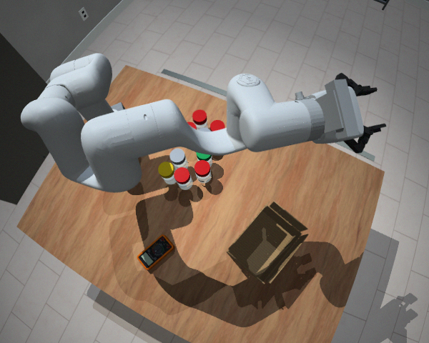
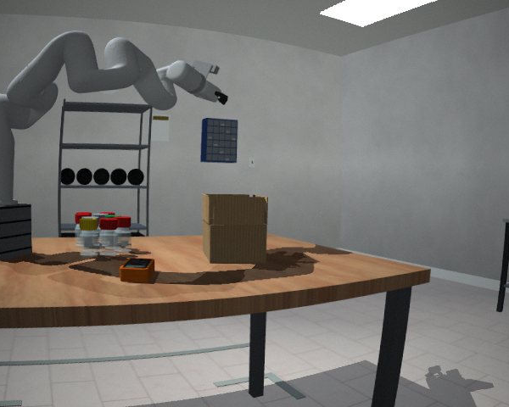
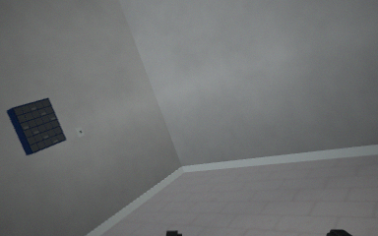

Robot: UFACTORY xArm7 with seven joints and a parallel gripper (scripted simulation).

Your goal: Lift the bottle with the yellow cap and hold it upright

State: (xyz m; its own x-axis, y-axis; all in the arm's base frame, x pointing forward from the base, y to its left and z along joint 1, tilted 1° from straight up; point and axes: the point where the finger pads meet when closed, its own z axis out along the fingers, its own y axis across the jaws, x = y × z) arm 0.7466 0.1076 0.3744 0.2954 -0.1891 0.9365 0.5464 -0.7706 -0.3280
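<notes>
You face grey walls and a pale tiled floor (image 2: pixel 114 372). Behind and below the claw (image 2: pixel 220 97) stands a metal shelf rack (image 2: pixel 62 144); just below it hangs a blue drawer cabinet (image 2: pixel 219 140). Far to its right: a dark side table (image 2: pixel 506 249). Overhead: a ceiling light panel (image 2: pixel 373 10).

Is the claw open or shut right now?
Open, holding nothing. In the top view the claw shows both fingers spread apart, high past the table's far edge.

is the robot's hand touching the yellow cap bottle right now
Apart. The exterior view shows the hand open and empty, high in the air, while the yellow cap bottle stands on the table far below it.
</notes>
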